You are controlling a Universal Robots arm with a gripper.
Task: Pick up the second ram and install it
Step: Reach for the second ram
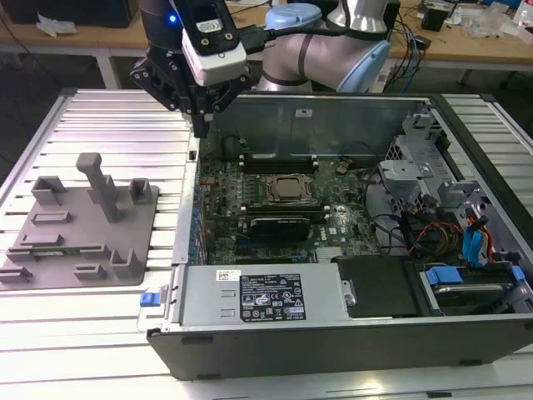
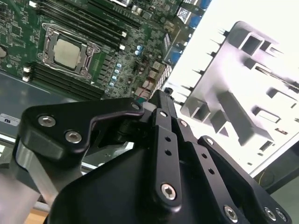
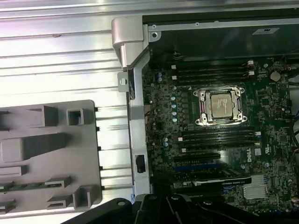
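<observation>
The black two-finger gripper (image 1: 202, 123) hangs tip-down above the wall of the open grey sheet-metal computer chassis (image 1: 333, 112) on the exterior view's left. This puts it between the grey plastic fixture plate (image 1: 83, 229) and the green motherboard (image 1: 225, 179). The fingers are closed against each other and carry nothing. In the second wrist view the two linkages converge to one dark tip at the gripper (image 2: 163, 95), with no board between them. The second ram (image 3: 28, 185) has not been lifted. It appears to be the thin green strip standing on edge in a long slot of the fixture plate (image 3: 46, 140), though the edge-on angle leaves this identification tentative. Storage on edge would present both flat faces to the fingers, so a straight vertical clamp is judged sufficient. The fixture plate rests on the ribbed aluminium table (image 1: 100, 125) just beside the chassis, which keeps the transfer path short. The chassis lies on its side with the cover off, so the motherboard faces upward for insertion from above. The long black memory slots (image 3: 219, 137) flank the silver processor socket (image 3: 220, 106) and run roughly parallel to the fixture slot. Little wrist rotation should therefore be needed between pick and seat.
</observation>
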